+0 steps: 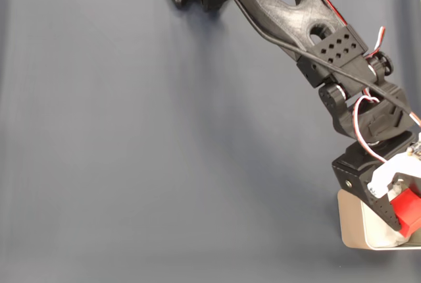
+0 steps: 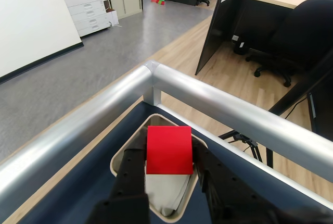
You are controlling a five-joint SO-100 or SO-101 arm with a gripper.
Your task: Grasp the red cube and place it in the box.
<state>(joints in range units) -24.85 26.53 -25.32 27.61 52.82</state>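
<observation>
The red cube (image 1: 407,208) sits between the black fingers of my gripper (image 1: 403,217), which is shut on it at the lower right of the fixed view. Directly below lies the beige box (image 1: 350,220), partly covered by the gripper and cut by the frame edge. In the wrist view the red cube (image 2: 168,150) is clamped between both fingers (image 2: 130,168) and hangs over the box (image 2: 120,157), whose white lining (image 2: 165,194) shows underneath it.
A dark grey-blue mat (image 1: 164,151) covers the table, bare to the left of the arm (image 1: 289,13). In the wrist view, silver metal rails (image 2: 156,81) run along the table corner just beyond the box, with office floor, cabinets and chairs past them.
</observation>
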